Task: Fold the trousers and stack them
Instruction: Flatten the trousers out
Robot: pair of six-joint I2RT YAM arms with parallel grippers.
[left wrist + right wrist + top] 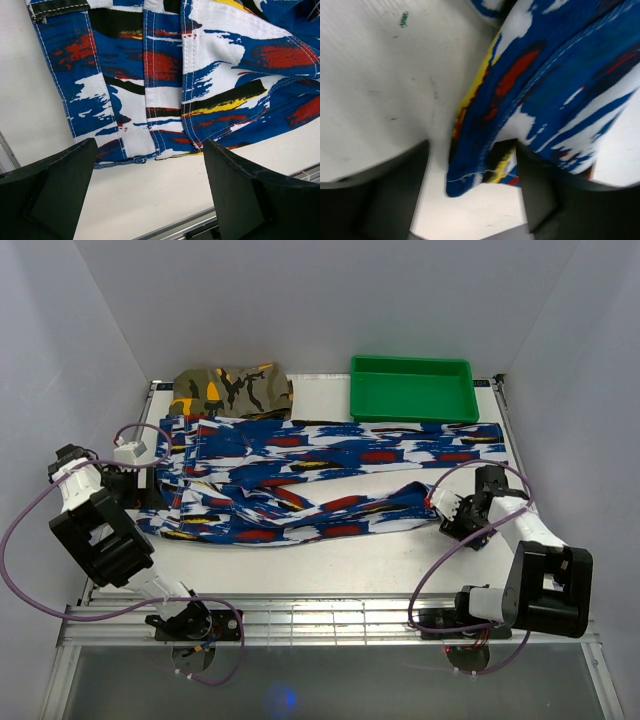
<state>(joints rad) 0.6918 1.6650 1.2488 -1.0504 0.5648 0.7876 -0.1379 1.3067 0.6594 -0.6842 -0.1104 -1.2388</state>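
The trousers (300, 475) lie spread lengthwise across the white table (300, 565), waist at the left and leg ends at the right. My left gripper (150, 487) is at the waist end. In the left wrist view it (150, 152) is open and empty, and the waistband edge (165, 75) lies just beyond its fingertips (75, 165). My right gripper (442, 508) is at the end of the nearer leg. In the right wrist view it (472, 150) is open with the leg hem (485, 150) hanging between the fingers, touching the right finger (540, 175). That view is blurred.
A folded olive camouflage garment (232, 390) lies at the back left, touching the waist. A green tray (358, 390) stands at the back right. Metal rails (320, 620) run along the near edge. White walls enclose the table.
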